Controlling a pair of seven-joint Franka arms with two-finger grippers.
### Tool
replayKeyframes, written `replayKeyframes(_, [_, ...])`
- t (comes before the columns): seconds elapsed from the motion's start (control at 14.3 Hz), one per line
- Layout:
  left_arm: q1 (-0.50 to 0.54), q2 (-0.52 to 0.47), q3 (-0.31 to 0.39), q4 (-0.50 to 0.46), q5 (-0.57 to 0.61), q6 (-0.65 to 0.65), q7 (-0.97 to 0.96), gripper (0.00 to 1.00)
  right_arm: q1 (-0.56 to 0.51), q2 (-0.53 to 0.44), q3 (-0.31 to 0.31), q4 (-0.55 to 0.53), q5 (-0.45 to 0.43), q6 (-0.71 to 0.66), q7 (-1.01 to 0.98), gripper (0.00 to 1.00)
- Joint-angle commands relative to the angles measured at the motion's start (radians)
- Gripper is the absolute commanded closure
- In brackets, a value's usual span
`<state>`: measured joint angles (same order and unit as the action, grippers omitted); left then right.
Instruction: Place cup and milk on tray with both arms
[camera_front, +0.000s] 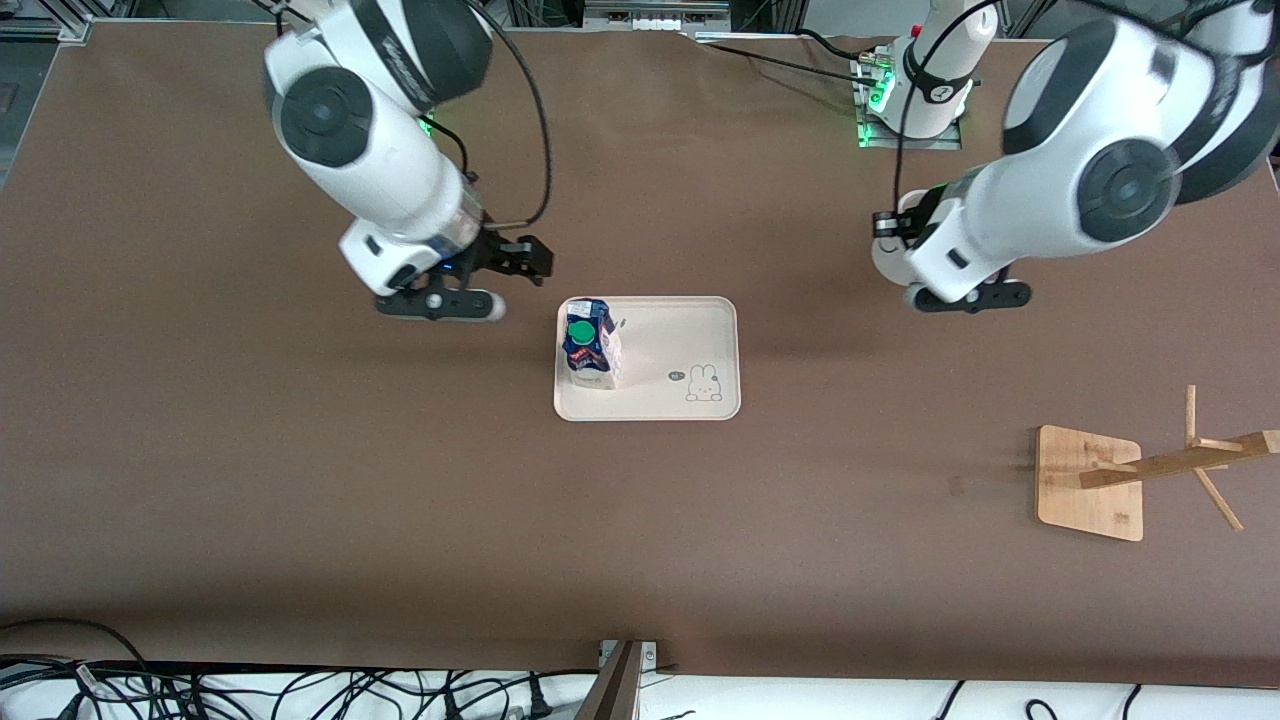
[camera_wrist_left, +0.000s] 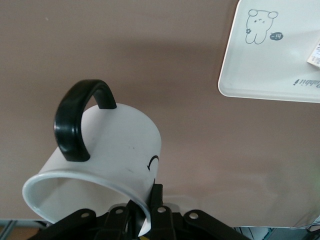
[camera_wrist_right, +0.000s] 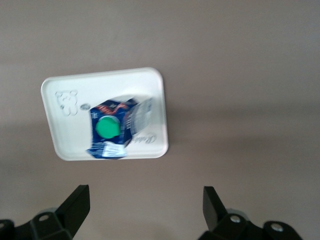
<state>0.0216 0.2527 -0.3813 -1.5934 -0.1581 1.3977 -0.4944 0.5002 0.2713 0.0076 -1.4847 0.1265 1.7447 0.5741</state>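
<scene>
The milk (camera_front: 590, 345) stands upright on the tray (camera_front: 690, 400) at the end toward the right arm, blocking that part. The tray's remaining surface, toward the left arm's end, is bare, with only the bunny drawing (camera_front: 704, 384) printed there. The wooden rack (camera_front: 1150, 475) stands well apart on the desk (camera_front: 400, 520), near the left arm's end.
</scene>
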Motion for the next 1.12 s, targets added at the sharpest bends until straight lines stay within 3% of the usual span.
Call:
replayKeyframes(0.0, [-0.075, 0.178, 0.001, 0.154, -0.023, -0.029, -0.146, 1.0, 0.006, -0.069, -0.07, -0.012, -0.066, -0.025, -0.046, 0.0])
replayKeyframes(0.35, [-0.219, 0.387, 0.002, 0.297, -0.024, 0.143, -0.37, 1.0, 0.003, -0.072, -0.245, 0.044, -0.062, -0.028, -0.23, 0.0])
replayKeyframes(0.56, [-0.299, 0.479, 0.012, 0.325, -0.02, 0.286, -0.398, 1.0, -0.003, -0.07, -0.339, 0.044, -0.061, -0.06, -0.272, 0.0])
replayKeyframes(0.7, [-0.301, 0.522, 0.013, 0.325, -0.021, 0.38, -0.398, 1.0, -0.012, -0.07, -0.417, 0.052, -0.065, -0.152, -0.322, 0.0])
replayKeyframes(0.77, [-0.304, 0.542, 0.013, 0.325, -0.021, 0.42, -0.4, 1.0, -0.029, -0.069, -0.428, 0.067, -0.073, -0.162, -0.362, 0.0])
replayKeyframes(0.84, [-0.313, 0.559, 0.013, 0.325, -0.021, 0.44, -0.403, 1.0, -0.101, -0.069, -0.41, 0.07, -0.079, -0.169, -0.411, 0.0])
replayKeyframes(0.91, [-0.321, 0.569, 0.013, 0.325, -0.023, 0.442, -0.415, 1.0, -0.183, -0.066, -0.352, 0.07, -0.084, -0.171, -0.459, 0.0])
replayKeyframes(1.05, [-0.328, 0.588, 0.013, 0.323, -0.023, 0.454, -0.426, 1.0, -0.384, -0.066, -0.165, 0.07, -0.119, -0.169, -0.505, 0.0])
